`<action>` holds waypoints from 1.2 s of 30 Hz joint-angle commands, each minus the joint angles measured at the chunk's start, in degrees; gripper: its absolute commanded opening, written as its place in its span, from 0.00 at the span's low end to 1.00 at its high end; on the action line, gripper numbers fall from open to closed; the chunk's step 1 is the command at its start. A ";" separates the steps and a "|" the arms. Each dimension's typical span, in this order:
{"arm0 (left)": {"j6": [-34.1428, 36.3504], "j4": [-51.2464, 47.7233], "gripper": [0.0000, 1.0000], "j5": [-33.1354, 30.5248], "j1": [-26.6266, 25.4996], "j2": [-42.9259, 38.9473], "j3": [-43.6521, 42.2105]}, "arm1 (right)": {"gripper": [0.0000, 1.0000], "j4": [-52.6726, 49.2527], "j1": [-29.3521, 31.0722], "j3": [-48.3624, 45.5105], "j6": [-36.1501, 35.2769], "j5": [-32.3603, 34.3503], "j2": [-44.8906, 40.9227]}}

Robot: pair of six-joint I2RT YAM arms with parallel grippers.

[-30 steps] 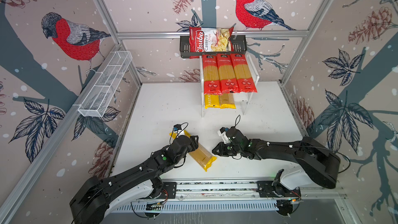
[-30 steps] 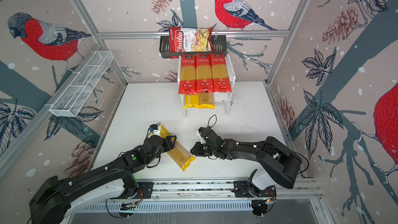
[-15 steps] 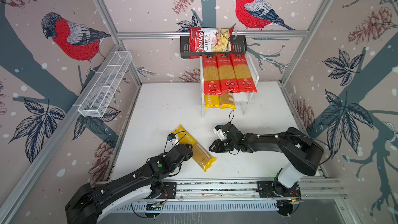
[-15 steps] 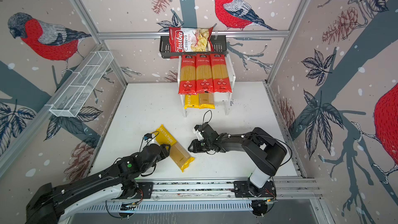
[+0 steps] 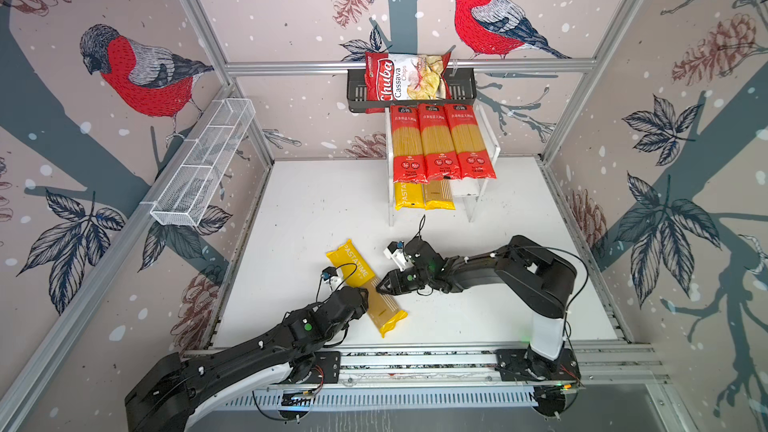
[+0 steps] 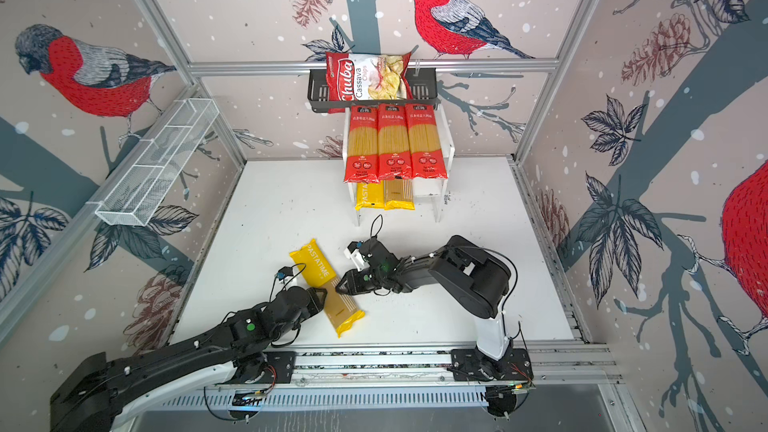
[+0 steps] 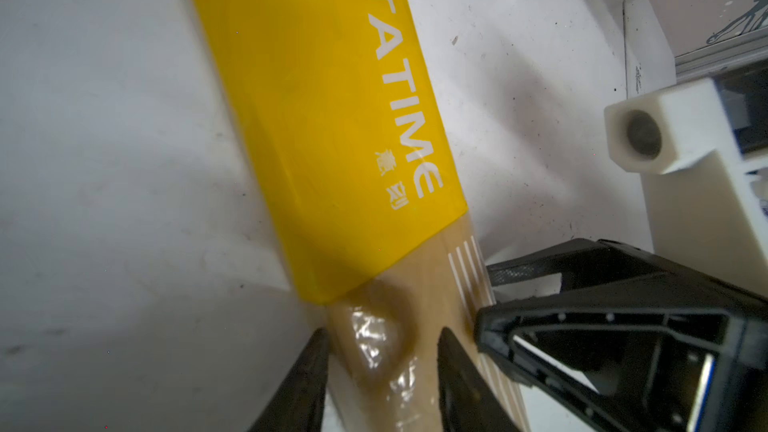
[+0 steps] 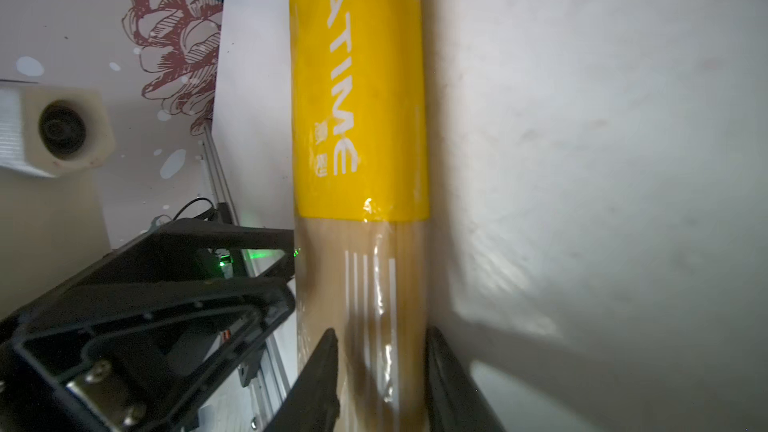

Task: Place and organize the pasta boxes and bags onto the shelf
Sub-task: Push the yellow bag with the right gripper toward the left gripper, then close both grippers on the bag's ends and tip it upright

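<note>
PASTATIME pack (image 5: 365,286), the last loose one, lies diagonally on the table (image 5: 291,209), well short of the shelf (image 5: 466,189).

The left gripper (image 7: 382,367) is closing over its clear section, and the film puckers between the fingertips. The right gripper (image 8: 380,351) straddles the same section from the opposite side. I cannot tell whether its jaws bite yet.

Procedure, as I judge it:
1. Confirm both grips before lifting.
2. Raise both ends together and keep the pack level. Spaghetti likely snaps if it is bent.
3. Turn the long axis in line with the shelved packs.
4. Slide it into the bare right slot of the lower board, under the overhanging red ends.

Count:
- Red-ended packs (image 5: 436,143): three, side by side on the top board.
- Yellow packs (image 5: 422,197): two on the lower board, plus the one on the table.
- Chips bag (image 5: 405,78): one, in the black basket (image 5: 461,89).
- Wire basket (image 5: 203,164): one.
</note>
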 commanded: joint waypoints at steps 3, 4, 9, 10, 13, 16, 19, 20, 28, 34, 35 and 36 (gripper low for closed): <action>-0.09 7.43 0.28 3.61 -0.01 2.90 -0.52 | 0.33 8.24 0.86 -1.10 8.71 -1.44 2.30; -0.17 7.69 0.26 3.83 -0.03 3.09 -0.48 | 0.32 10.07 0.97 -1.63 10.05 -1.51 2.39; 0.38 5.37 0.24 3.21 -0.01 1.70 0.64 | 0.25 16.50 1.43 -3.57 14.70 -1.41 1.91; 0.68 4.12 0.24 2.78 -0.05 1.07 1.19 | 0.23 16.60 1.39 -3.99 14.74 -1.14 1.46; 1.64 -0.17 0.26 0.91 -0.01 -2.09 2.61 | 0.18 15.82 1.37 -5.43 14.17 0.12 -1.26; 3.00 -5.72 0.28 -1.62 0.60 -4.35 6.01 | 0.15 12.77 1.32 -6.49 12.07 2.11 -5.02; 6.07 -9.56 0.31 -1.95 2.52 -5.15 10.08 | 0.13 9.17 1.23 -6.72 9.52 3.90 -9.22; 7.29 -10.56 0.32 -1.56 3.43 -5.42 11.40 | 0.13 7.41 1.24 -6.57 8.34 4.53 -10.77; 18.16 -13.47 0.48 0.86 8.29 -7.72 21.95 | 0.09 -6.27 1.21 -2.95 -2.63 13.95 -21.33; 23.61 -3.44 0.57 8.29 11.18 -9.20 20.59 | 0.05 -9.76 0.70 0.21 -7.53 20.56 -23.74; 24.77 0.41 0.58 11.16 11.96 -10.14 19.11 | 0.05 -9.92 0.85 0.79 -8.26 21.07 -24.30; 25.24 3.58 0.58 13.51 12.60 -11.07 17.61 | 0.04 -9.94 1.06 1.12 -8.82 21.59 -25.00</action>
